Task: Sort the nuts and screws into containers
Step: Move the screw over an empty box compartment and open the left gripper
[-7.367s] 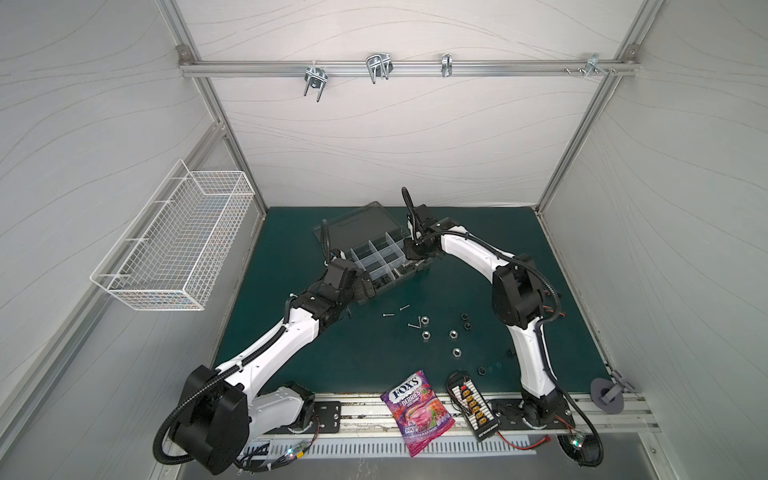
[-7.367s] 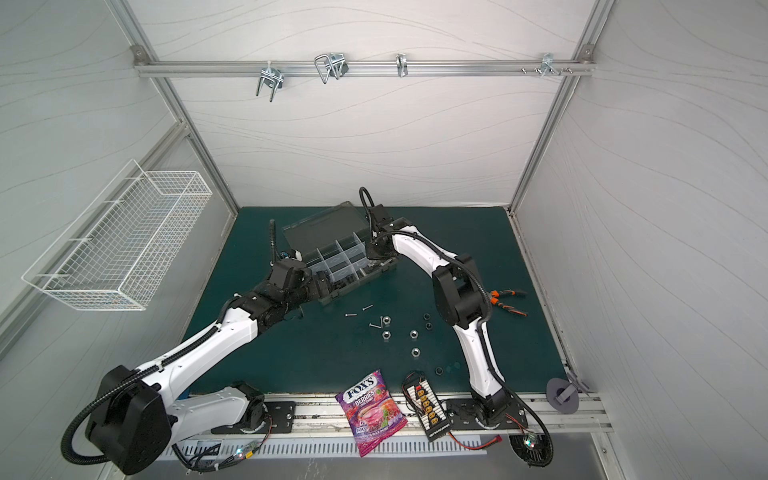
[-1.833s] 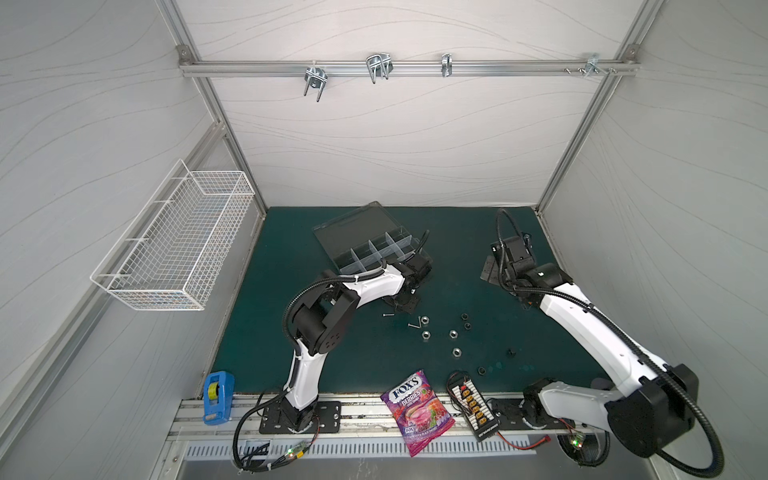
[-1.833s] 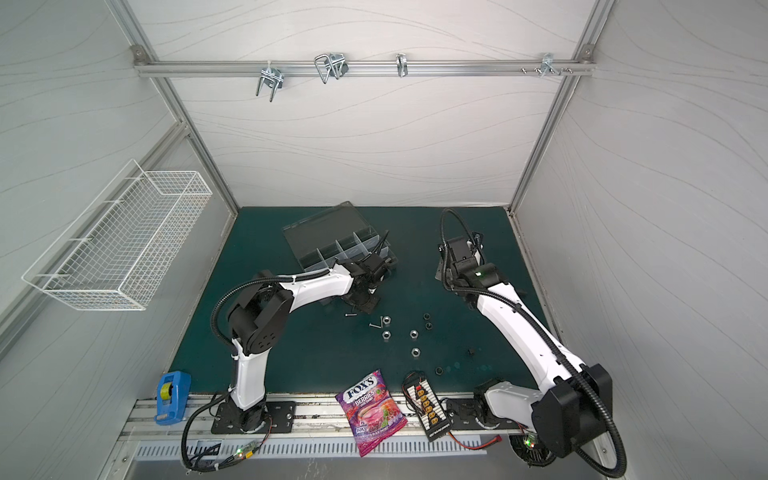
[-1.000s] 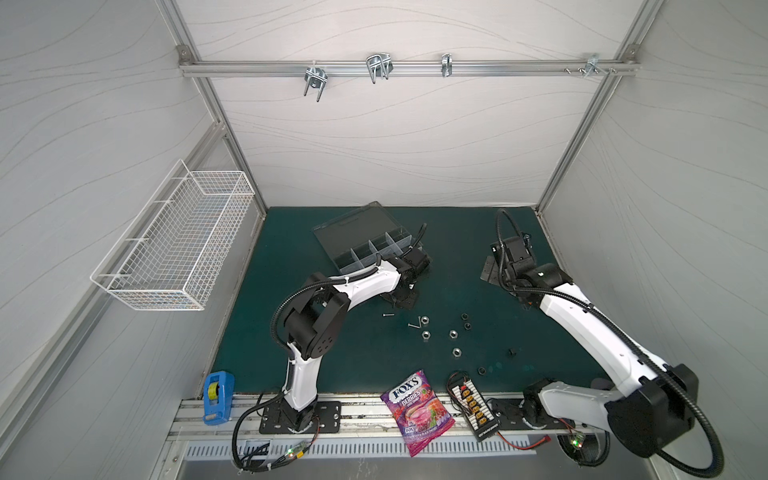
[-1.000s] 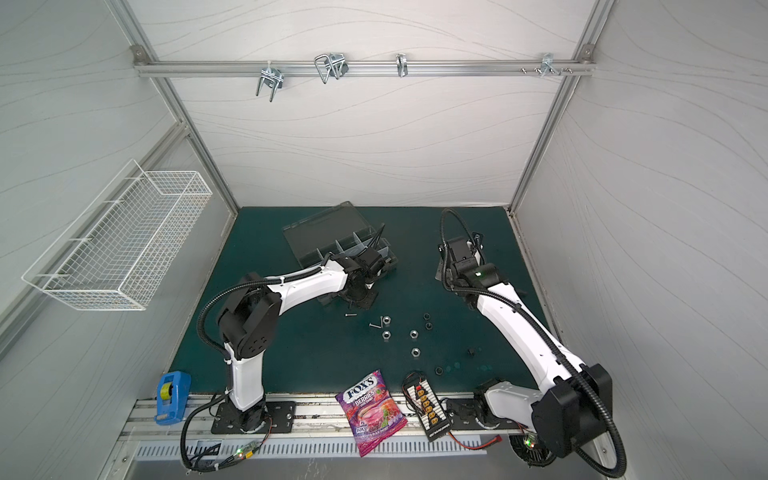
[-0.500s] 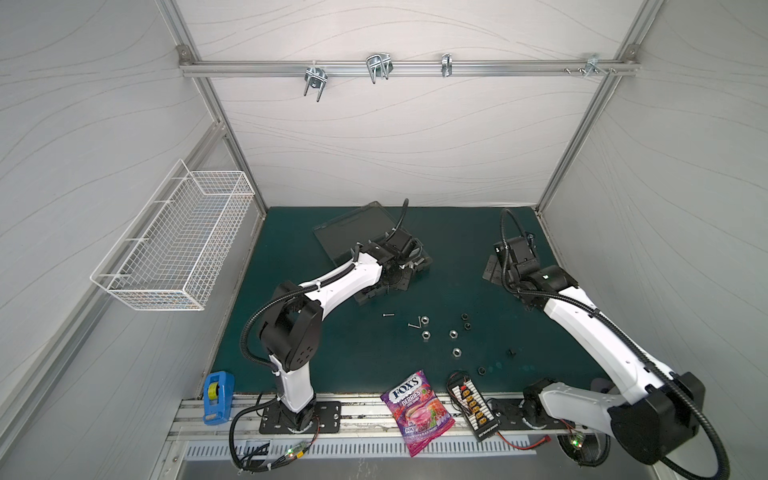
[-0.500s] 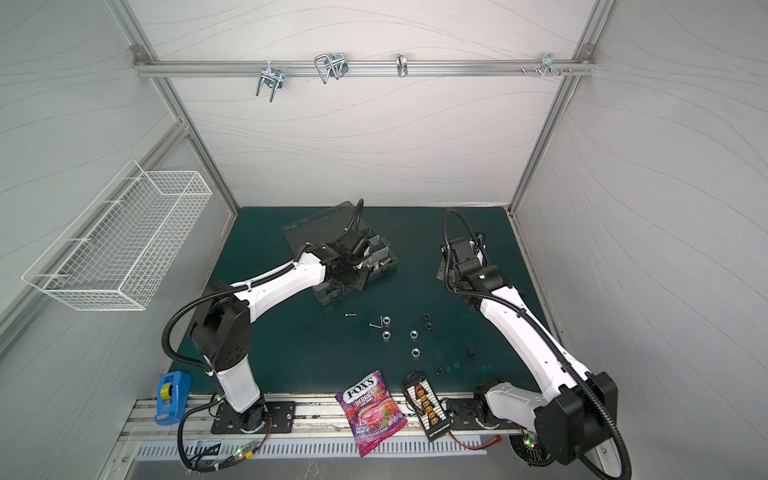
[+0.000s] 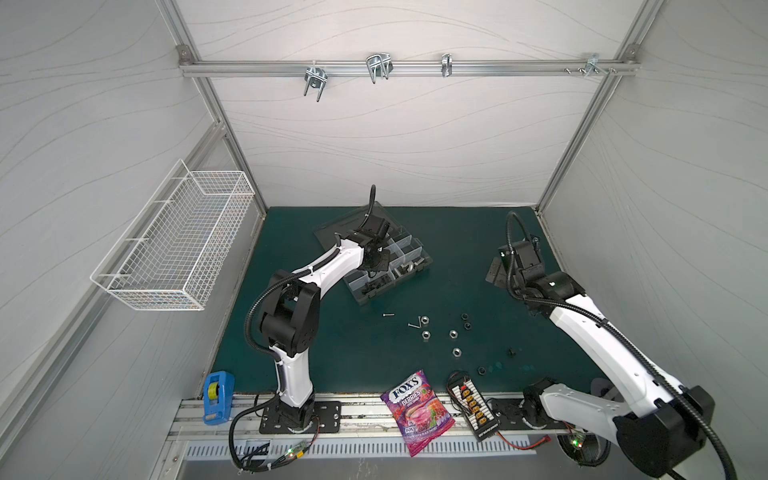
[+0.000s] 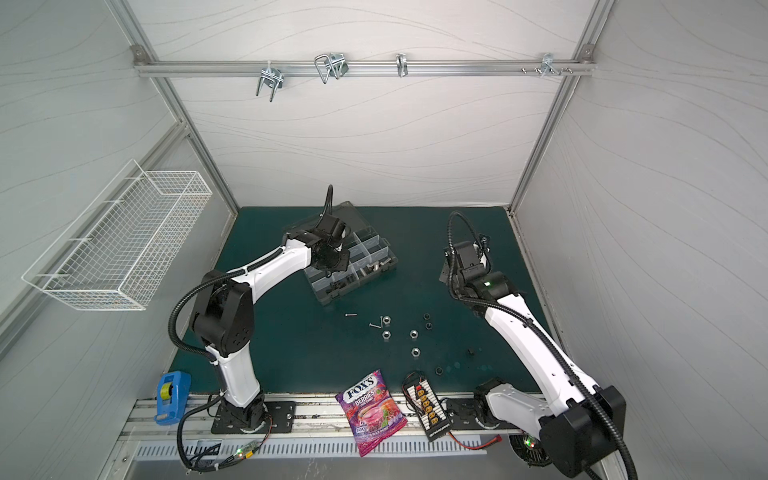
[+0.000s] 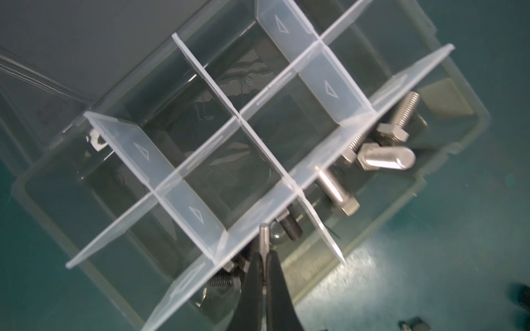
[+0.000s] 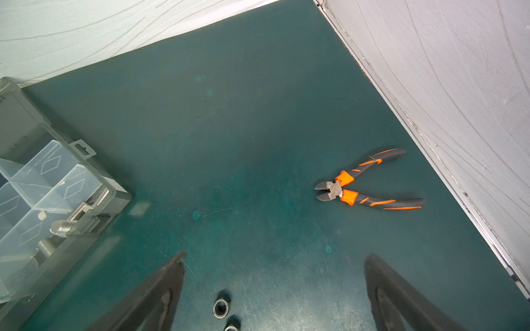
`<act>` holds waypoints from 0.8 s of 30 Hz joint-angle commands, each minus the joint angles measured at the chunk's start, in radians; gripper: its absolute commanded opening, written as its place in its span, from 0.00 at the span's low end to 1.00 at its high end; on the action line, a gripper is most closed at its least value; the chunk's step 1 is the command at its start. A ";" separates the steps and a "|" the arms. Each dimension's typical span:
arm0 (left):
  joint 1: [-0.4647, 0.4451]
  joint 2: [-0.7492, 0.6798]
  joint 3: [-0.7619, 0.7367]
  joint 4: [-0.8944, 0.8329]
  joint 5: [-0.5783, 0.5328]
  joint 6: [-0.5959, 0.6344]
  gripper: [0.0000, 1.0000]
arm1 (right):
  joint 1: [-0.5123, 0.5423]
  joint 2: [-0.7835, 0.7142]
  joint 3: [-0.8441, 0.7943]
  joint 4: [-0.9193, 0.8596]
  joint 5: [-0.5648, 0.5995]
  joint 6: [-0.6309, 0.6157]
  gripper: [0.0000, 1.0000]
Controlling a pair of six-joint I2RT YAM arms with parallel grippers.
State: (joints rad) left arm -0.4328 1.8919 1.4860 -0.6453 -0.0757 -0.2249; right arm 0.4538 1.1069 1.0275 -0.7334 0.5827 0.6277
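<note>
Green mat (image 9: 332, 353); thin screw (image 11: 264, 243) clamped between left fingers (image 11: 252, 292), tip past them over organizer box (image 11: 329, 77); right fingers (image 12: 160, 292) spread.

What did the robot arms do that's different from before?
The left gripper moved from beside the box to over its compartments, shut on a thin screw. The right gripper backed away from the box and stays open. The loose nuts lie unmoved.

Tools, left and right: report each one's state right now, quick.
Left tool: shut on a thin silver screw, over the organizer box.
Right tool: open, holding nothing.
</note>
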 commanded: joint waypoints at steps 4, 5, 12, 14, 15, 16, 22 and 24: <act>0.027 0.082 0.115 0.004 -0.042 0.068 0.00 | -0.004 -0.023 -0.007 -0.015 0.001 0.005 0.99; 0.029 0.092 0.124 0.000 -0.044 0.075 0.00 | -0.004 -0.024 -0.007 -0.017 0.003 0.004 0.99; 0.037 0.161 0.174 -0.008 -0.039 0.090 0.00 | -0.004 -0.034 -0.009 -0.018 0.000 0.008 0.99; 0.039 0.175 0.178 -0.007 -0.045 0.091 0.00 | -0.004 -0.034 -0.009 -0.020 0.001 0.008 0.99; 0.039 0.177 0.178 -0.008 -0.045 0.090 0.00 | -0.005 -0.033 -0.009 -0.020 0.001 0.008 0.99; 0.039 0.179 0.178 -0.006 -0.048 0.091 0.08 | -0.004 -0.032 -0.009 -0.019 0.000 0.007 0.99; 0.039 0.164 0.179 -0.003 -0.037 0.081 0.33 | -0.004 -0.024 -0.012 -0.019 0.002 0.007 0.99; 0.039 0.152 0.178 -0.011 -0.036 0.077 0.34 | -0.004 -0.020 -0.012 -0.019 0.002 0.007 0.99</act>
State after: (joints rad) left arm -0.3992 2.0579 1.6257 -0.6476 -0.1055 -0.1497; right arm 0.4538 1.0946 1.0233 -0.7338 0.5819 0.6281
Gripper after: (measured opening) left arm 0.335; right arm 0.990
